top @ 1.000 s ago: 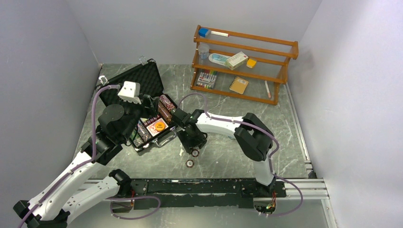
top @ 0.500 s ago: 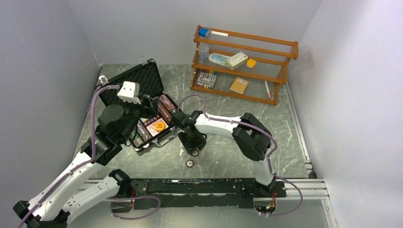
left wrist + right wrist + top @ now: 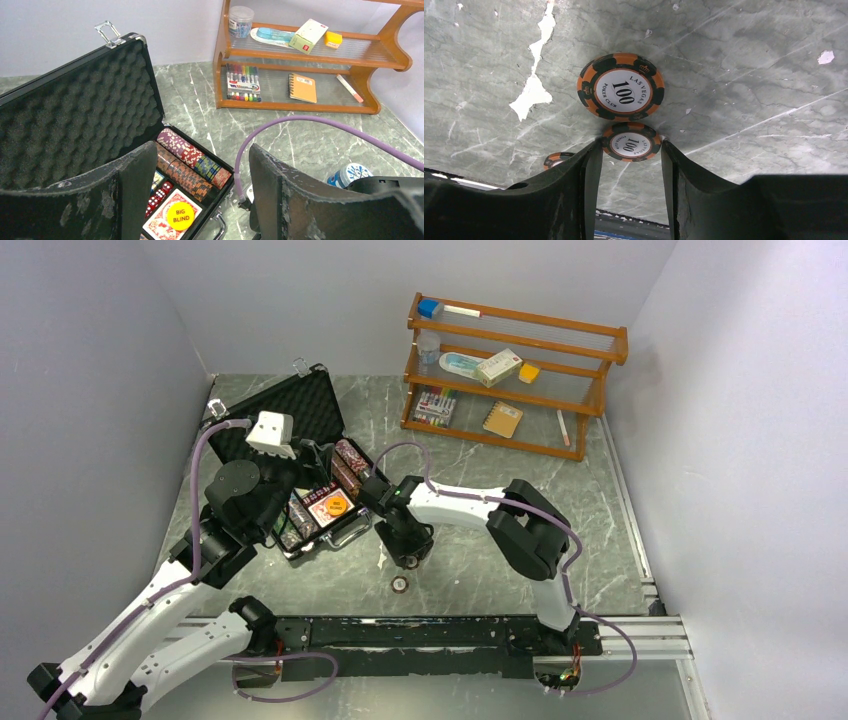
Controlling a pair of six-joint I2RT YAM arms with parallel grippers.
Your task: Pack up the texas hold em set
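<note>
- Nearest, one loose chip [image 3: 399, 585] lies on the table [image 3: 470, 580].
- Just beyond, the right gripper [image 3: 630, 150] brackets an orange-black "100" chip [image 3: 630, 142]; whether it pinches, I cannot tell.
- Left of it, the left gripper [image 3: 201, 150] hangs released over the open case [image 3: 75, 110], chip rows [image 3: 192, 157] inside.
- Far right stands the wooden shelf [image 3: 220, 75].

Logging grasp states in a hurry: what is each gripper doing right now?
Left gripper: open, empty.
Right gripper: straddling a 100 chip; whether it actually grips it cannot be told.
</note>
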